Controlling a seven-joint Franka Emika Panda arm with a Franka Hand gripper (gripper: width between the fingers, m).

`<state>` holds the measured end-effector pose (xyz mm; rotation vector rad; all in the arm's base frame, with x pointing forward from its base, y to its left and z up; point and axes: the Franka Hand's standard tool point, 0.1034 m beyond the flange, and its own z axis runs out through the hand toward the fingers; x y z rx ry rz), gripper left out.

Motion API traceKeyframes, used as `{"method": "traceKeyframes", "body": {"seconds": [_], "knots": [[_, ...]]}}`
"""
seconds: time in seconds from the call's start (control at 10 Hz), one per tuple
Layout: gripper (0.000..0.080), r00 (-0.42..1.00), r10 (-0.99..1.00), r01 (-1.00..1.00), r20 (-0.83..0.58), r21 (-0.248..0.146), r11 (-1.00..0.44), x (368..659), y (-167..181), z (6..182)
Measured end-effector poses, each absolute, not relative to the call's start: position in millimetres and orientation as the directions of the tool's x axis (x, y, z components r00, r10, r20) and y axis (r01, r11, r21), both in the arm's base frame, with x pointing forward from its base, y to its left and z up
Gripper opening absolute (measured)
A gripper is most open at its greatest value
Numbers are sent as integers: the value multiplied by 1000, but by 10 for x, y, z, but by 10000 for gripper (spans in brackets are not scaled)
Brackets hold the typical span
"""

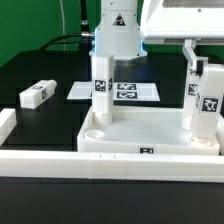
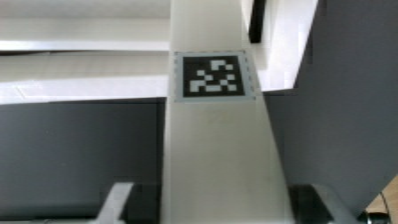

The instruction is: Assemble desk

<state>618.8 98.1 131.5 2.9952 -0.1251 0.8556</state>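
At the exterior view's right, the arm (image 1: 180,22) hangs above the tabletop (image 1: 135,140) with its hand tilted and the fingers (image 1: 188,55) pointing down at a slant. The wrist view shows the fingers (image 2: 121,203) closed on the gripped leg block (image 2: 217,120), one against each side face. The gripped leg block (image 1: 207,105) stands upright over the tabletop's corner at the exterior view's right. Its foot appears to sit inside the rim, though the rim hides the contact. The second leg block (image 1: 100,90) stands upright in the tabletop near the corner at the exterior view's left, apart from the fingers. The loose leg block (image 1: 35,95) lies flat on the black counter (image 1: 40,60), well apart from the tabletop.

Markings: each leg block carries a square black-and-white tag. The tag (image 2: 217,77) on the gripped leg block faces the wrist camera squarely. One small tag (image 1: 147,151) sits on the tabletop's front rim. The marker board (image 1: 125,90) lies behind the tabletop with several tags, partly hidden by the second leg block.
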Motion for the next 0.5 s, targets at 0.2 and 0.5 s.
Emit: {"method": "traceKeyframes", "body": {"seconds": [0.2,0.5], "knots": [[290,824,-59,-75,564,6,-997,6186,1004,1311],[290,796,-48,-69,604,11,-998,6188,1018,1311]]}}
